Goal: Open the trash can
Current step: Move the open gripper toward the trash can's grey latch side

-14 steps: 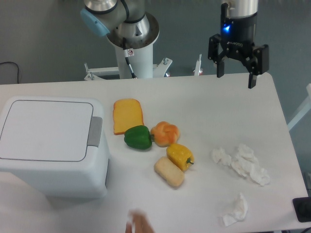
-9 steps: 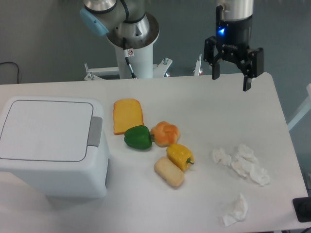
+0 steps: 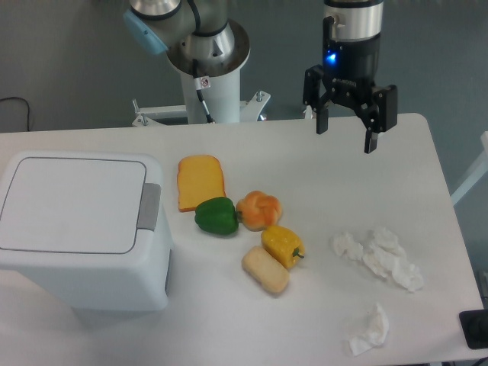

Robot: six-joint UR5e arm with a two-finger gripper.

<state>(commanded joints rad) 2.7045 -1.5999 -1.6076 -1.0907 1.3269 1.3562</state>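
White tabletop (image 3: 320, 175) fills my view. Large white boxy plastic trash can (image 3: 80, 229), lid closed, sits at its left edge. Well right of that bin, my black two-finger gripper (image 3: 346, 132) hangs above the surface, jaws spread, empty.

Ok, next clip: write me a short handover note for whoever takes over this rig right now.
Pincer: open, empty, hanging above the far right part of the table, well away from the bin.
Bin: front left of the table, lid flat and shut, grey tab on its right edge untouched.
Done: nothing yet.
Left: bring the pincer across to the tab, probably press it, and get the lid up. The foods lie between pincer and bin, so keep above them.
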